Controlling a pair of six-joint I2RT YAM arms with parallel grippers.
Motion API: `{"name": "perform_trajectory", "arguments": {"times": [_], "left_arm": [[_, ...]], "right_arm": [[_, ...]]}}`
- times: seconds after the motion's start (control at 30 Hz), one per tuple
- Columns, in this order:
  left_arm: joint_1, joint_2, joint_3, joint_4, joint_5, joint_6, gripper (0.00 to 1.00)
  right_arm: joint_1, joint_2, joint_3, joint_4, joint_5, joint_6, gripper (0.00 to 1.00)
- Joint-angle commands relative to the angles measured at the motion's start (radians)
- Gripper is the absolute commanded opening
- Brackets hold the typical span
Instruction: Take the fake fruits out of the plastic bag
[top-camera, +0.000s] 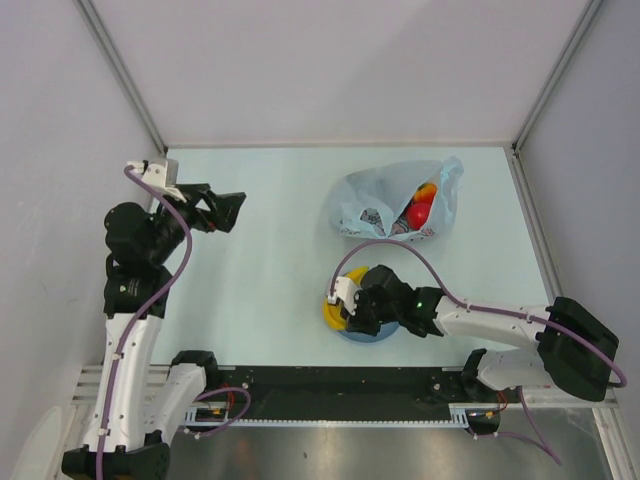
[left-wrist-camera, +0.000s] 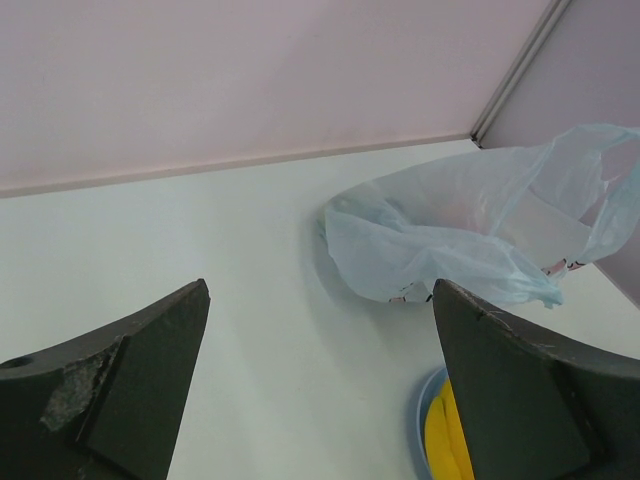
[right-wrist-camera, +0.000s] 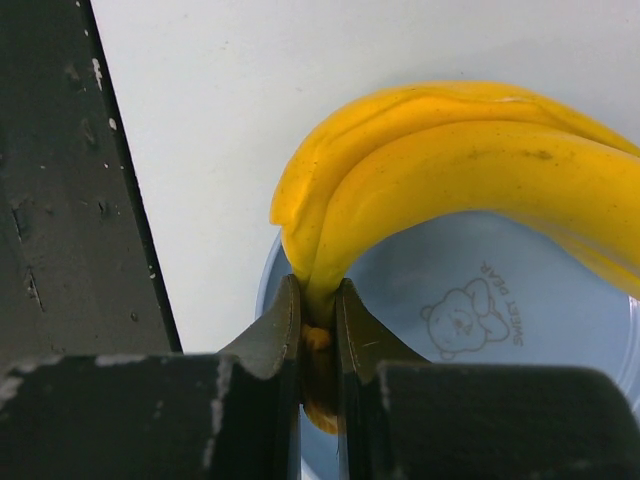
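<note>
right wrist: pinching banana (right-wrist-camera: 450, 170) stem in right end effector (right-wrist-camera: 318, 312) over blue plate (right-wrist-camera: 545, 300), left end effector (left-wrist-camera: 320, 292) wide, empty; next: release, back to plastic bag (top-camera: 372, 200).

Plate: we see a round blue plastic plate (top-camera: 372, 340) (right-wrist-camera: 480, 300) (left-wrist-camera: 419, 425) lying flat near the front of the surface, with a bear drawing and "SWEET BEAR" printed inside.
Surface: pale smooth white tabletop (top-camera: 270, 280).
Walls: we count three plain grey panels (top-camera: 340, 60).
Frame: silver metal posts (top-camera: 120, 70) at the far corners.
</note>
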Motion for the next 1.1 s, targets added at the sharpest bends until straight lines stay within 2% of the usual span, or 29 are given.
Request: {"name": "perform_trajectory", "arguments": {"times": [0.0,0.2,0.43,0.7,0.87,1.07], "left_arm": [[0.009,-0.020,-0.004,0.034,0.024,-0.021,0.99],[0.009,-0.018,-0.006,0.039,0.027,-0.026,0.99],[0.009,-0.015,-0.023,0.048,0.038,-0.044,0.98],[0.009,-0.018,-0.030,0.052,0.038,-0.049,0.98],[0.009,-0.018,-0.035,0.051,0.039,-0.051,0.99],[0.009,-0.020,-0.053,0.055,0.044,-0.055,0.98]], "right_arm": [[0.003,0.004,-0.011,0.055,0.012,-0.020,0.01],[-0.014,-0.001,-0.011,0.090,0.047,0.029,0.00],[-0.010,-0.019,-0.018,0.001,0.100,-0.058,0.00],[0.021,0.008,-0.004,0.004,0.066,-0.071,0.00],[0.032,0.059,-0.004,0.096,-0.006,-0.018,0.00],[0.072,0.110,-0.001,0.203,-0.002,-0.002,0.00]]}}
